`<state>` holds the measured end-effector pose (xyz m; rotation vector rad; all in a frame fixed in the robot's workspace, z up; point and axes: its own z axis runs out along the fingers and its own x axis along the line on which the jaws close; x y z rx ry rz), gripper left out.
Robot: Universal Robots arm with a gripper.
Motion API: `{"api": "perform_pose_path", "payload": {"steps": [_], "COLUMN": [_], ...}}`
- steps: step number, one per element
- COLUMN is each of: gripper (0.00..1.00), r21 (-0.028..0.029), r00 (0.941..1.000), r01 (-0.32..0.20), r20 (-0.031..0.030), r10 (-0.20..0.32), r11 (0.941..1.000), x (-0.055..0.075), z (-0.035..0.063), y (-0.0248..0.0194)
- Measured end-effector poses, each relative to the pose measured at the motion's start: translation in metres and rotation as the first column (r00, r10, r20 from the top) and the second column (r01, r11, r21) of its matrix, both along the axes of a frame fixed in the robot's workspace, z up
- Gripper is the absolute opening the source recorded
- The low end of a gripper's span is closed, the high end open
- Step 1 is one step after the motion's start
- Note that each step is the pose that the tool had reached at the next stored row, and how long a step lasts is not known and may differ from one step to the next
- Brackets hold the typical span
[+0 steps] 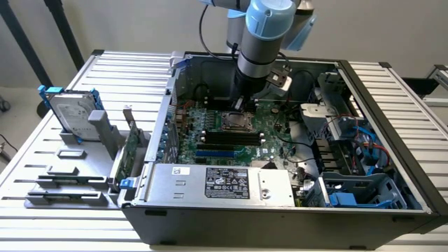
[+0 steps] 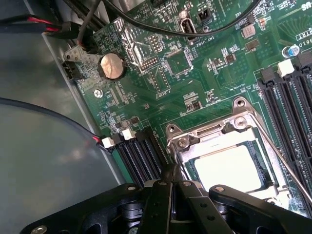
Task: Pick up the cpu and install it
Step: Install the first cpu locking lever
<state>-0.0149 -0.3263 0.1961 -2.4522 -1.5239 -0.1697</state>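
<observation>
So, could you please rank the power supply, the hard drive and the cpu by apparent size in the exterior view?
1. power supply, the grey box with the black label, clearly largest.
2. hard drive, standing upright in its holder outside the case.
3. cpu, in the motherboard socket, smallest; it lies farther from the camera, but the gap looks real.

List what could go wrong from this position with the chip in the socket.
1. The gripper is shut and sits low beside the cpu socket; a sideways drift could knock the metal socket frame.
2. The cpu lies inside the frame, but whether it sits fully flat cannot be told; pressing down might bend contacts if it is skewed.
3. The thin retention lever stands close by and might snag the gripper.
</observation>
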Motion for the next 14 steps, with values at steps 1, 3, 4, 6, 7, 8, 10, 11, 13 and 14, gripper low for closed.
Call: {"api": "perform_pose_path", "payload": {"steps": [1, 3, 4, 6, 7, 8, 10, 11, 13, 14], "gripper": [0.11, 0.11, 0.11, 0.11, 0.11, 0.11, 0.11, 0.11, 0.11, 0.11], "r21": [-0.0001, -0.0003, -0.0001, 0.0008, 0.0021, 0.0046, 0.0115, 0.0147, 0.0196, 0.0218], "r00": [1.0, 1.0, 1.0, 1.0, 1.0, 1.0, 1.0, 1.0, 1.0, 1.0], "r01": [0.0, -0.001, -0.002, -0.003, -0.003, -0.004, -0.004, -0.005, -0.005, -0.006], "r20": [-0.0001, -0.0002, -0.0003, -0.0005, -0.0007, -0.001, -0.0022, -0.0033, -0.0055, -0.0063], "r10": [0.0, 0.001, 0.002, 0.003, 0.003, 0.004, 0.004, 0.005, 0.005, 0.006], "r11": [1.0, 1.0, 1.0, 1.0, 1.0, 1.0, 0.9999, 0.9999, 0.9998, 0.9997], "x": [0.0005, 0.0017, 0.0022, 0.003, 0.0033, 0.0035, 0.004, 0.0042, 0.0045, 0.0046], "z": [-0.0001, -0.0005, -0.0007, -0.001, -0.0011, -0.0011, -0.0012, -0.0012, -0.0012, -0.0012], "y": [-0.0001, -0.0003, -0.0004, -0.0007, -0.0009, -0.0011, -0.0017, -0.0019, -0.0024, -0.0026]}}
